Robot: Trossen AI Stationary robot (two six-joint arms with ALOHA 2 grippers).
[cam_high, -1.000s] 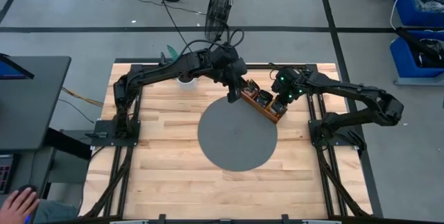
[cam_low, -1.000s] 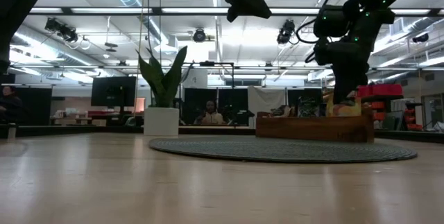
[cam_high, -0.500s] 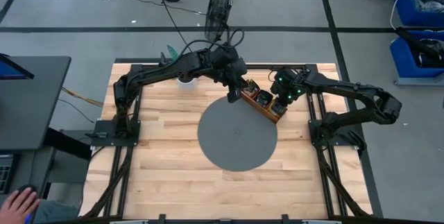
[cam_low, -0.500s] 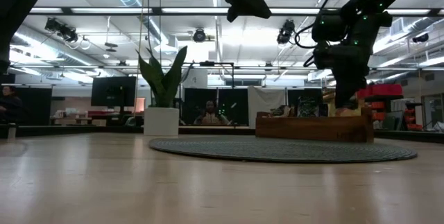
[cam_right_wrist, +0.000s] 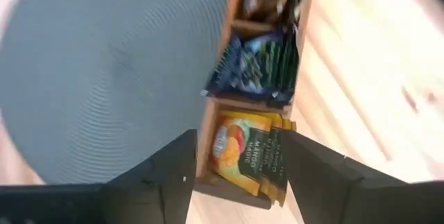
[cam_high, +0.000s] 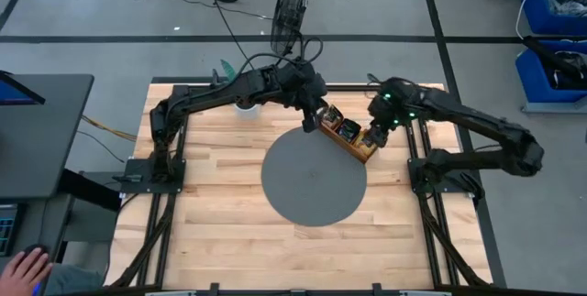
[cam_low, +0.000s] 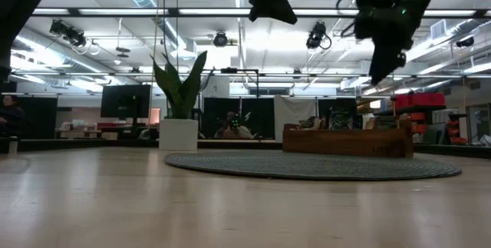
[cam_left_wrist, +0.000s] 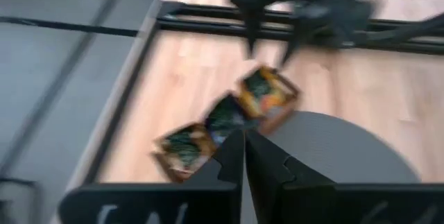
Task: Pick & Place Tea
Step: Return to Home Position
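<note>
Right wrist view: the right gripper hangs over the tray, its two dark fingers apart with nothing between them. Straight below the gap lies the yellow tea: glossy flat square packets printed with fruit, stacked at a slant in the tray's end compartment. One compartment farther sits the blue tea, dark shiny packets leaning on each other. The third compartment holds more packets, too blurred to tell apart. The tray is long brown wood with thin dividers. It lies at the edge of a round grey mat with a fine ribbed weave, on the pale plank table.

In the left wrist view the left gripper has its fingers pressed together and holds nothing. It hangs near the opposite end of the tray from the yellow tea, over the mat's rim.

The low view shows both grippers well above the table, apart from the tea. One second ago the right gripper's tips were down at the end of the tray that holds the yellow tea; now they are raised clear of it. In the high view it is still over that end of the tray. The left arm has not moved.

Farther off, a plant with long pointed leaves stands in a white pot at the table's far edge.
</note>
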